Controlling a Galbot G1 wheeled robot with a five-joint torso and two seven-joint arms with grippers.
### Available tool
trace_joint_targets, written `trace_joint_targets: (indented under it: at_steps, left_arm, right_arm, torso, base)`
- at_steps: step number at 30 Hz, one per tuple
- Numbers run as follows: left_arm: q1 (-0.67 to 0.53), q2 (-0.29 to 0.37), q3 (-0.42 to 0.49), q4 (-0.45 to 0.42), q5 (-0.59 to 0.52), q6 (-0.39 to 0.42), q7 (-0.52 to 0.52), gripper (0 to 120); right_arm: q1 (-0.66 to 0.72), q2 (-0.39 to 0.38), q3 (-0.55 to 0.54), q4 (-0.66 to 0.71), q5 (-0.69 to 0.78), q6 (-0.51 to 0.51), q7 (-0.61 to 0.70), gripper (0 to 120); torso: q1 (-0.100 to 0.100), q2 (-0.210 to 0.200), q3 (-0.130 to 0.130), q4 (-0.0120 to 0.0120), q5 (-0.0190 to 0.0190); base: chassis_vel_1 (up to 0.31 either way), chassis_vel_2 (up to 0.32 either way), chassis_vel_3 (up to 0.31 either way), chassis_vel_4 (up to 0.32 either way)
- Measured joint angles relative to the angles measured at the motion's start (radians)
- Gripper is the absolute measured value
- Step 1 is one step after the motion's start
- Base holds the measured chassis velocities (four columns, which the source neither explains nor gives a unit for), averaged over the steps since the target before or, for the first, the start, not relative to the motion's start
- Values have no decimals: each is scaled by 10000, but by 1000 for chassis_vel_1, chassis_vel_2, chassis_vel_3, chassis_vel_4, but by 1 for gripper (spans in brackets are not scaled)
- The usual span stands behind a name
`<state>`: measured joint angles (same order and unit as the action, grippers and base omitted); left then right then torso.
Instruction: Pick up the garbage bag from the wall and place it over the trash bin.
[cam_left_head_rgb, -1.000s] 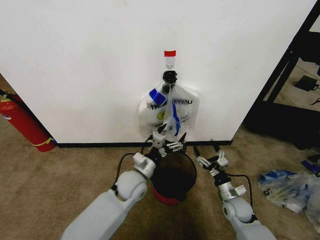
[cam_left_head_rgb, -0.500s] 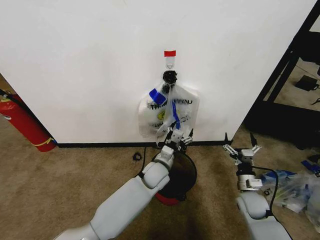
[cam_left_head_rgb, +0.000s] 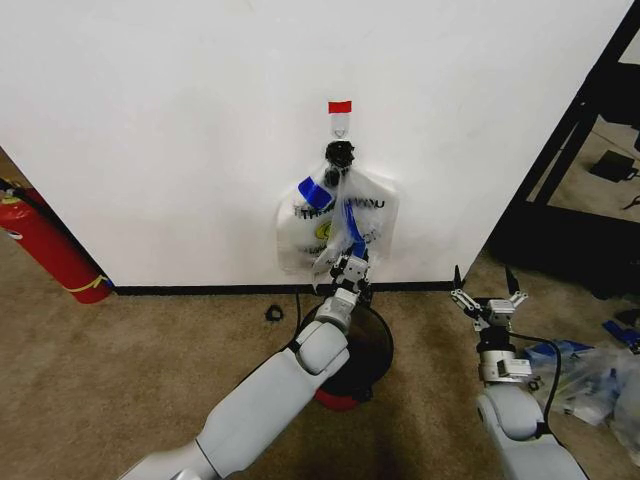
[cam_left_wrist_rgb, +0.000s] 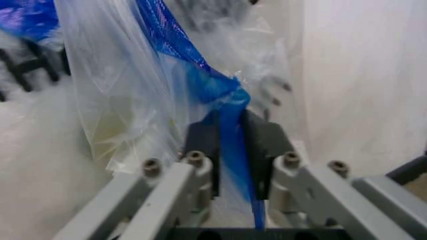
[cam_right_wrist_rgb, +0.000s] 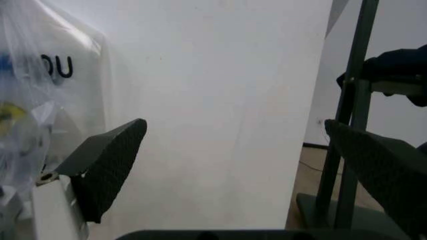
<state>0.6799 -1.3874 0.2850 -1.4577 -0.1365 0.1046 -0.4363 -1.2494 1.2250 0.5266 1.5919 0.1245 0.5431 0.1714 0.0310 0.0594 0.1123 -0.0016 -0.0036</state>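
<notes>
- even indoor light is brightening the wall (cam_left_head_rgb: 180, 130), with no hard shadows showing
- the garbage bag (cam_left_wrist_rgb: 153, 85) is blurring close to the left wrist lens
- corners are darkening slightly

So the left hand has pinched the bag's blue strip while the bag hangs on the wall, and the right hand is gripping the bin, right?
Not quite. The right hand grips nothing: the head view shows it open, off beside the bin. The rest holds: the left hand is pinching the blue strip of the bag hanging on the wall.
</notes>
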Motion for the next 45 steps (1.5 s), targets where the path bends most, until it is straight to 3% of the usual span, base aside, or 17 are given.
trace_joint_targets:
  at_steps: [3,6,30,35,45]
  left_arm:
    - [279,203,-13,-551,-36,233,-2,0]
    - [579,385,-21,-929,70,418,23,0]
    - [928,439,-297,-1146,267,430,-10,0]
    - [833,439,-285,-1122,266,475,2,11]
    - [742,365,-238,-989,264,502,13,11]
  right_arm:
    - [7,7,-37,-33,-11,22,-27,99]
    - [0,33,-81,-39,-20,41,-43,99]
    - [-346,173,-186,273,-216,130,-133,99]
    - [-384,221,-182,304,-268,146,-135,99]
    - [-429,217,-161,362,-272,151,-135,99]
  torso:
    - [-1,0,0,1,-1]
    - [-2,0,-1,2,-2]
    - [-2,0,-1,0,-2]
    - [-1,0,0,0,-1]
    - [-1,0,0,0,1]
  base:
    - [0,0,0,0]
    - [0,0,0,0]
    - [0,0,0,0]
    - [0,0,0,0]
    - [0,0,0,0]
